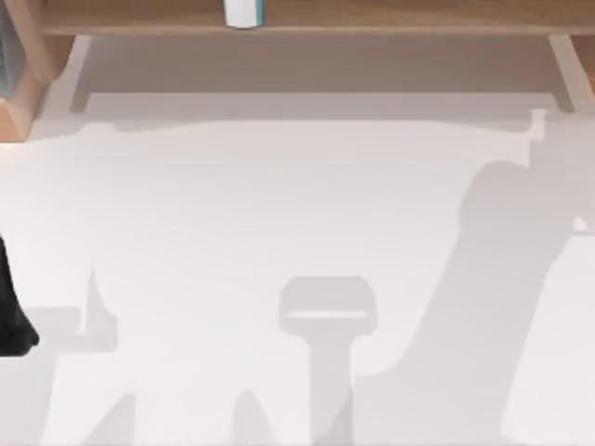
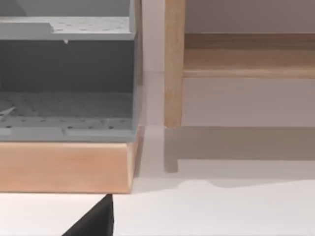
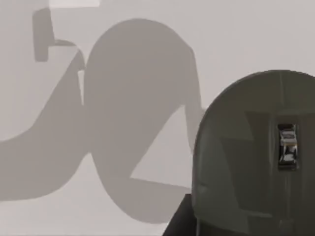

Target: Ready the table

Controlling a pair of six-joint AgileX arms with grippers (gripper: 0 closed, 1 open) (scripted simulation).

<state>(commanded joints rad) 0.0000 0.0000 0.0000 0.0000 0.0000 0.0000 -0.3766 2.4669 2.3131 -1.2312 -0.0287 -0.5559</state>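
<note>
Large plain matte white table (image 1: 279, 214) spread below pale wooden shelf (image 1: 372, 14), dark grey-green rounded thing grasped by right pincer, left pincer's state impossible to tell; judged opening step, next calling for reach toward shelf.

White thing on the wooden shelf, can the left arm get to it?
Probably yes: the white thing stands near the shelf's front edge, with just open table between it and the left arm.
</note>
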